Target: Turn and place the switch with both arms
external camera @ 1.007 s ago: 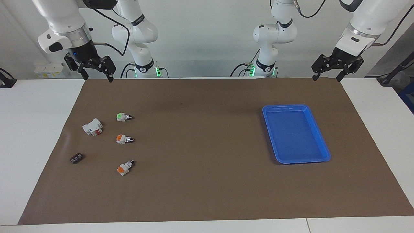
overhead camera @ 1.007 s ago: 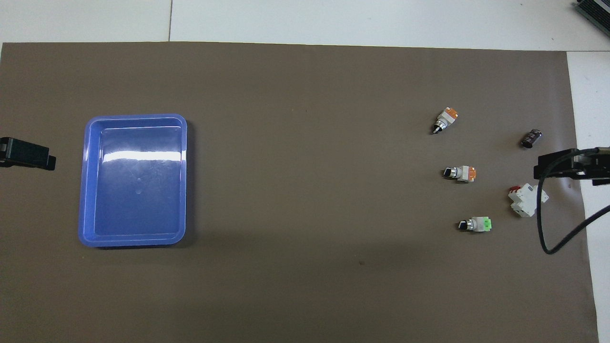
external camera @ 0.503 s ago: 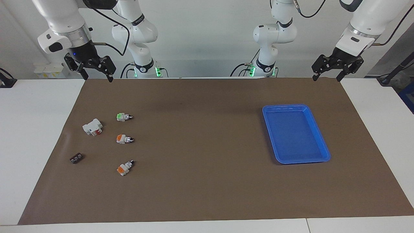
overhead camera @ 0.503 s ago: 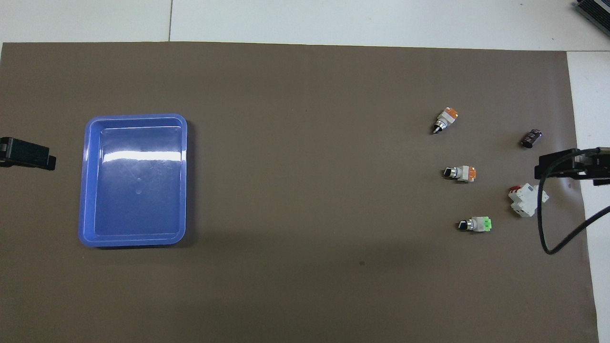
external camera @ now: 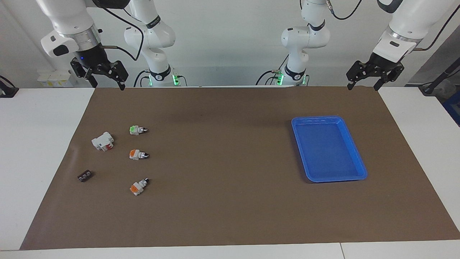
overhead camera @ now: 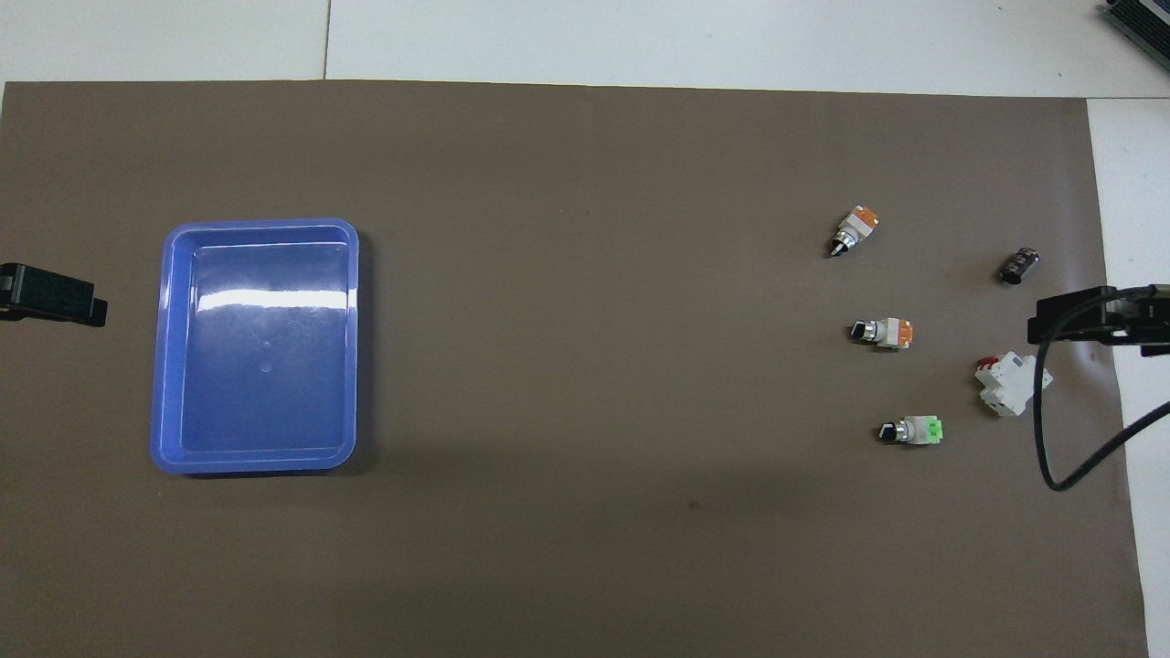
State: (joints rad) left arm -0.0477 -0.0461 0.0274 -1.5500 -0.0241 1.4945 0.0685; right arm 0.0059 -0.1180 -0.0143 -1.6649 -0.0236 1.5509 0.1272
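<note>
The switch (external camera: 137, 130) with the green block lies on its side on the brown mat, toward the right arm's end; it also shows in the overhead view (overhead camera: 911, 430). Its black knob points toward the middle of the table. My right gripper (external camera: 107, 85) hangs open and empty, high over the mat's edge at that end, apart from the switch; in the overhead view the right gripper (overhead camera: 1088, 324) shows at the side. My left gripper (external camera: 362, 87) hangs open and empty over the mat's edge at the left arm's end, and shows in the overhead view (overhead camera: 50, 306).
Two orange-block switches (external camera: 138, 155) (external camera: 138, 186) lie farther from the robots than the green one. A white breaker (external camera: 103, 141) and a small black part (external camera: 84, 176) lie beside them. A blue tray (external camera: 316, 118) sits toward the left arm's end.
The right gripper has risen very slightly. The left arm and the things on the mat have not moved.
</note>
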